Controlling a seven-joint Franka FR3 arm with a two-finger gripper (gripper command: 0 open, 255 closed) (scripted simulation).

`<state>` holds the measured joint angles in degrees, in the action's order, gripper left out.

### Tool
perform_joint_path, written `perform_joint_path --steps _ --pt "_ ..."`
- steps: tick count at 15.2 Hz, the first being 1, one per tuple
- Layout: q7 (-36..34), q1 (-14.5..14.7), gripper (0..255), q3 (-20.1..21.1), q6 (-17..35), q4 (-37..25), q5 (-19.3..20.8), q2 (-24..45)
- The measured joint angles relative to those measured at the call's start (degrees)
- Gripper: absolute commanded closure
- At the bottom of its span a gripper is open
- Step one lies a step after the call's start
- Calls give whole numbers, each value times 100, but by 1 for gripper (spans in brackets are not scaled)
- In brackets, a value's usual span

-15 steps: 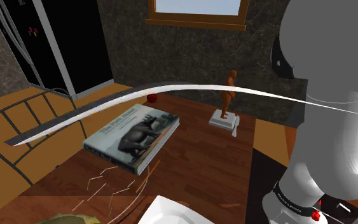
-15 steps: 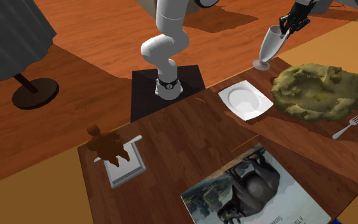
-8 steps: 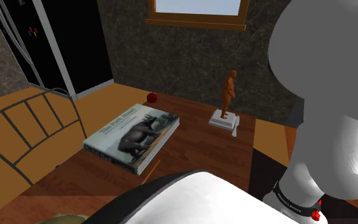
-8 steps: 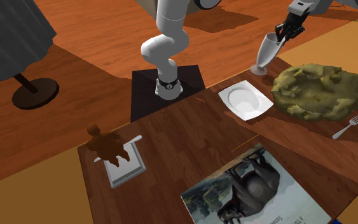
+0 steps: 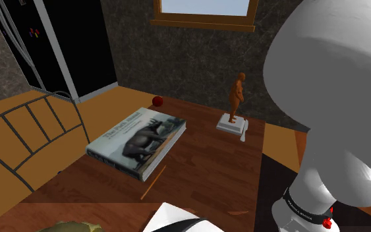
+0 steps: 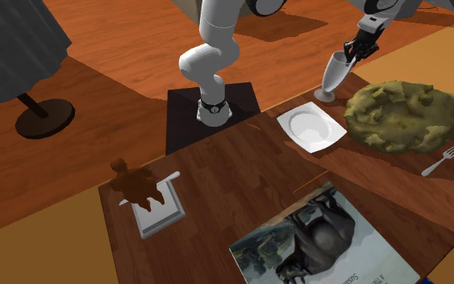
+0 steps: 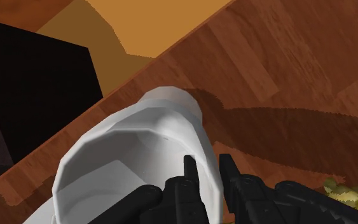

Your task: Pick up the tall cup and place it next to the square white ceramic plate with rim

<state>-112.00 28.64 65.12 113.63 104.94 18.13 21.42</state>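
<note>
Carries the tall cup (image 6: 333,74) lower than before, clamped in the hand (image 6: 351,53), beside the plate (image 6: 307,127); likely needs righting, then release.

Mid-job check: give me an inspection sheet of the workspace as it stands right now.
Surface: wooden table, brown.
Job's things: tall cup, white-grey, tilted, its foot at the table corner beside the square white plate; whether it touches the table cannot be told.
Clutter: olive crumpled heap, fork, book, figurine, red ball.
Grippers: gripper shut on the cup's rim, one finger inside.
Cables: nothing seen.
Surroundings: window, dark stone wall, black area.
</note>
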Motion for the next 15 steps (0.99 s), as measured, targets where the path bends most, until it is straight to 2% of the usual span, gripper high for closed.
perform_joint_path --steps 8,9,15 --pt "-42 39 255 -63 148 108 80 71" --pt "-41 39 0 -63 148 108 80 71" --pt "-41 38 0 -62 149 106 80 69"
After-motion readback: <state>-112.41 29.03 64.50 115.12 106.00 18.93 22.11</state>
